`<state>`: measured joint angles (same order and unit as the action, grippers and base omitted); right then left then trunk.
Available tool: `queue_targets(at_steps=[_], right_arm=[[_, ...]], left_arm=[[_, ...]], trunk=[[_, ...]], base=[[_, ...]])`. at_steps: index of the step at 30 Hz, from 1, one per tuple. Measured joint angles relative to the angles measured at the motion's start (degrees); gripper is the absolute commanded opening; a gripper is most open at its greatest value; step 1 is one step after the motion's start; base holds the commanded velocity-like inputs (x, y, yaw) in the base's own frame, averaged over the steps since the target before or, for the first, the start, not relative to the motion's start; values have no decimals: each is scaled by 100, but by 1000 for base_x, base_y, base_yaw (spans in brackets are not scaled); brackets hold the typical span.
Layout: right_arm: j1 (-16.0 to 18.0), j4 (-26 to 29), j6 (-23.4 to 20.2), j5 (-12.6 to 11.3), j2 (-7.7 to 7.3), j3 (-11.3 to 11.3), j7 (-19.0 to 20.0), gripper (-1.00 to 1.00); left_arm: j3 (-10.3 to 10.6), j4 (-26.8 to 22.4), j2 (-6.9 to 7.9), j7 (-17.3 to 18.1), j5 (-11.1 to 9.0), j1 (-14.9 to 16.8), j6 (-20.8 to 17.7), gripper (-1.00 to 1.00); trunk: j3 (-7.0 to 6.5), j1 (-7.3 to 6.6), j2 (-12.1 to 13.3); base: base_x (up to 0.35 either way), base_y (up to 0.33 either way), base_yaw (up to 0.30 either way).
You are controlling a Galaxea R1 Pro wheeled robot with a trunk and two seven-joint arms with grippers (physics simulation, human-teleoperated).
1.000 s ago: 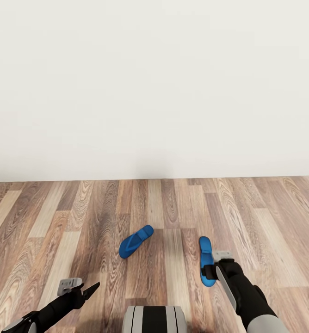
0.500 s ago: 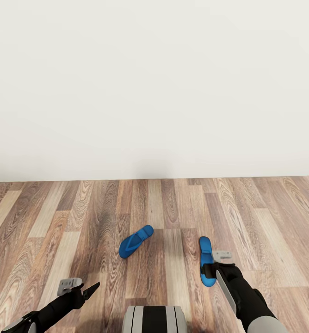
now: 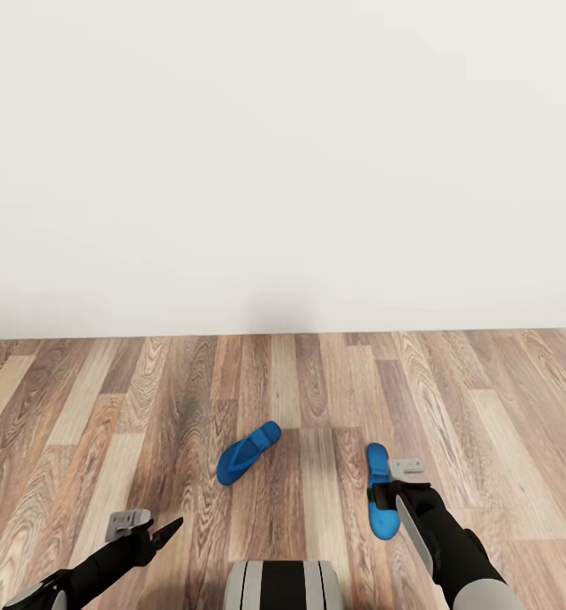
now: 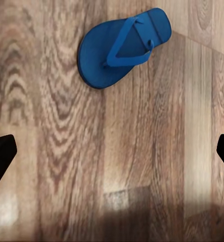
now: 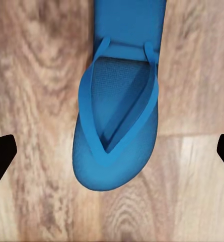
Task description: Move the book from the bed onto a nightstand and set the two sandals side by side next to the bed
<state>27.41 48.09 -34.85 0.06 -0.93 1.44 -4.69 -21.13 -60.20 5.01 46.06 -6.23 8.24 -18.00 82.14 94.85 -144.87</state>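
**Two sandals on the plank floor, both grippers spread and empty**

Wood plank floor (image 3: 88,407) runs to a plain white wall (image 3: 283,169).

Right gripper (image 3: 388,493): in the right wrist view its two dark fingertips (image 5: 1,156) stand at opposite edges of the frame, wide apart, with nothing between them but the sandal below. It hangs directly over the right sandal (image 5: 122,116), whose thong strap faces up. Contact with the sandal cannot be confirmed.

Left gripper (image 3: 152,532): fingers spread wide, nothing held, over bare floor. The left sandal (image 4: 123,46) lies ahead of it, well apart, strap up.

Count: two blue sandals. In the head view the left sandal (image 3: 247,451) lies at an angle and the right sandal (image 3: 381,491) points roughly at the wall. They are apart and not parallel.

Robot base (image 3: 283,585) shows at the lower edge between the arms.
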Motion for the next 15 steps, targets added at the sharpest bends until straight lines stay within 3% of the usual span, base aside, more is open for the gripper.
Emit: queue_targets(at_steps=[15], right_arm=[[0,-3,48,0,-4,20,11,100]], left_arm=[[0,0,0,-2,-1,0,0,100]], trunk=[[0,0,0]], base=[[4,0,0]])
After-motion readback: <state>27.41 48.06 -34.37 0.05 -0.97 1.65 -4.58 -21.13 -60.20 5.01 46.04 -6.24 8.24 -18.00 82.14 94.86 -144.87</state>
